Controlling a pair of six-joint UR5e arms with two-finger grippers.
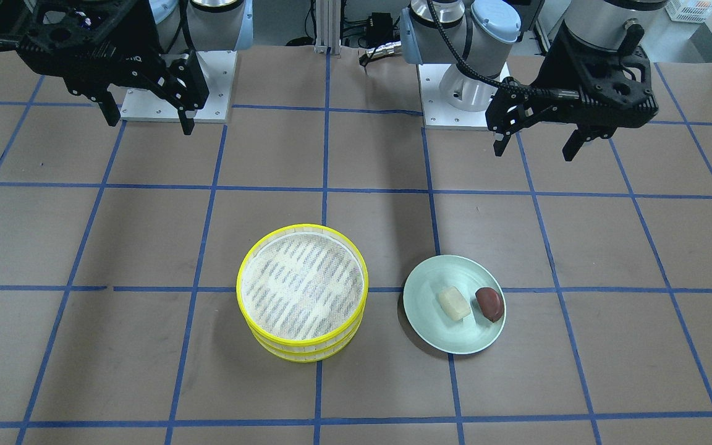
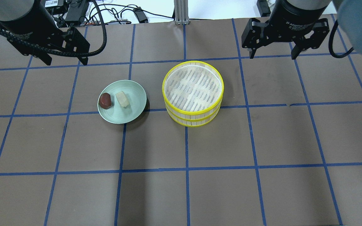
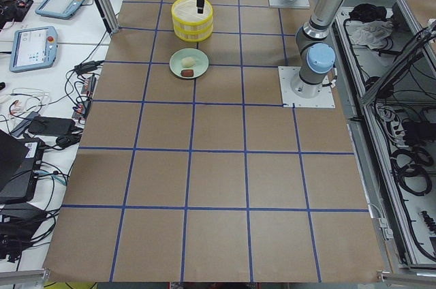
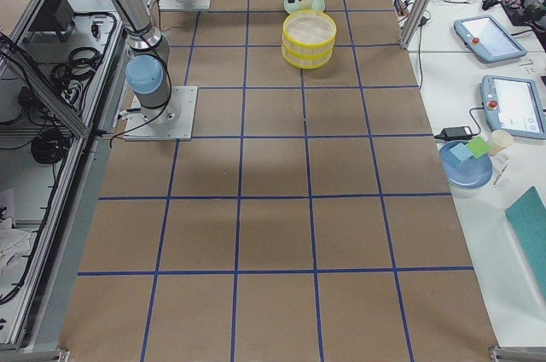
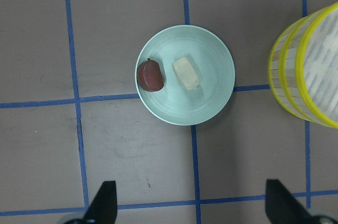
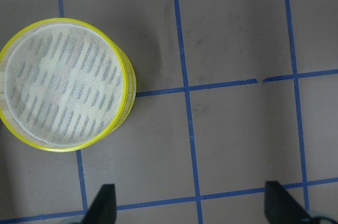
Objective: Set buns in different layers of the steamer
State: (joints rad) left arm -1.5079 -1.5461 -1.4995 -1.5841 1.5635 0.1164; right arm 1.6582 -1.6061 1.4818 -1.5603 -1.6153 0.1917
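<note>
1. Nothing in the task is done yet, as far as the views show. Both buns lie on the pale green plate (image 1: 423, 290), just beside the steamer (image 1: 303, 347) on the surface (image 1: 146, 247).
2. The pale cream bun (image 1: 454, 303) and the dark reddish-brown bun (image 1: 490, 304) sit side by side near the plate's middle, close together. Whether they touch is hard to tell.
3. The steamer stands as a closed stack of yellow-rimmed trays. Its top mesh floor is bare, and the lower layers are covered, so their contents cannot be seen.
4. The left tool (image 1: 535, 148) hangs high above the surface with its fingers spread wide and nothing between them. It is well apart from the plate.
5. The right tool (image 1: 149, 120) is likewise spread wide and empty. It is raised well away from the steamer.
6. What is left, by my judgement, is the whole job: lift off the upper tray, put one bun on the lower layer, restack the tray, and put the other bun on the top layer.
</note>
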